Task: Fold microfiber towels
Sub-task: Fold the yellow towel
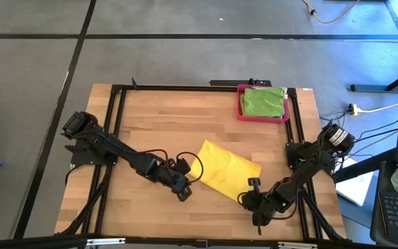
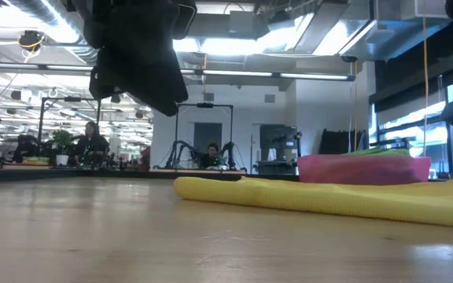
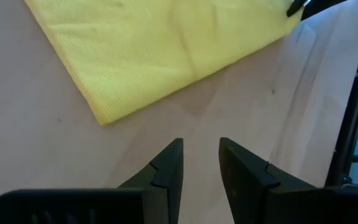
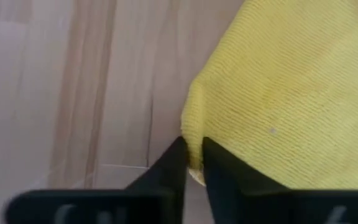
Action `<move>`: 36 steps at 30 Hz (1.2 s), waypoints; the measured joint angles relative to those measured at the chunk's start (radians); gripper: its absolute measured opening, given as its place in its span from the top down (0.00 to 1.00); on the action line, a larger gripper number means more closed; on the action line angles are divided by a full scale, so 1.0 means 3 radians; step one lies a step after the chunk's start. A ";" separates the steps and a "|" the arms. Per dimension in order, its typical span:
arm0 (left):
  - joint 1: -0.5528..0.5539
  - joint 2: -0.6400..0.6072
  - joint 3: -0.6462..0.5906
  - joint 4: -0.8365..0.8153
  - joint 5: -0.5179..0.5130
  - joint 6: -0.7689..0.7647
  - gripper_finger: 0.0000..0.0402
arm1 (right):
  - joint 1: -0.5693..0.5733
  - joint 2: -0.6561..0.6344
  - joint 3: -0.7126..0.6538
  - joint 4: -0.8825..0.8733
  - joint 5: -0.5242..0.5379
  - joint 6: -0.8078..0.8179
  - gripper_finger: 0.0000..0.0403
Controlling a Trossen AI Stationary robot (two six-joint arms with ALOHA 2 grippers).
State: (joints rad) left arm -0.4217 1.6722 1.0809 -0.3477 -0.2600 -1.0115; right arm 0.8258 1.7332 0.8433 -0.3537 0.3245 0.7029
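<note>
Near the middle of the wooden table (image 1: 150, 131) lies a folded yellow towel (image 1: 225, 170), turned at an angle so that one corner points toward the near right. At that corner the right gripper (image 4: 193, 158) sits low over the wood, its two dark fingers (image 4: 222, 168) drawn close together with the towel's edge pinched between them; the cloth bulges up just beyond the tips. The right arm reaches in from its base on the table's right side, bent at the elbow and angled down toward the near edge.

From the left side the left arm stretches across the table, its forearm sloping toward the centre. The left gripper (image 3: 201, 165) hovers just beside the towel's left corner, not touching it, with its fingers (image 3: 166, 171) parted by a narrow gap and nothing between them; bare wood shows through the gap.

At the far right corner of the table stands a pink-red tray (image 1: 240, 111) holding a bright green towel (image 1: 262, 102), folded, well apart from both grippers.

Beyond the table, in the room behind, people (image 2: 91, 141) sit at desks
</note>
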 joint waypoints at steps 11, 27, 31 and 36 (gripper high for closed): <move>0.0112 0.0000 0.0032 0.0487 0.0217 0.0596 0.76 | -0.0177 -0.0022 0.0269 -0.0229 -0.0113 -0.0329 0.98; 0.0109 0.0000 0.0290 0.0474 0.0013 0.1585 0.76 | -0.1338 -0.0086 0.0704 0.0399 -0.0591 -0.1331 0.96; 0.0093 0.0000 0.0290 0.0369 0.0033 0.1585 0.76 | -0.1420 -0.0086 0.0771 0.0401 -0.0736 -0.1417 0.96; 0.0103 0.0008 0.0290 0.0382 0.0043 0.1775 0.71 | -0.1435 -0.0086 0.0776 0.0502 -0.0823 -0.1414 0.97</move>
State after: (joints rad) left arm -0.3908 1.6746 1.1679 -0.2330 -0.2473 -0.4789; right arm 0.3954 1.7073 1.0760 -0.2031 0.0775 0.2786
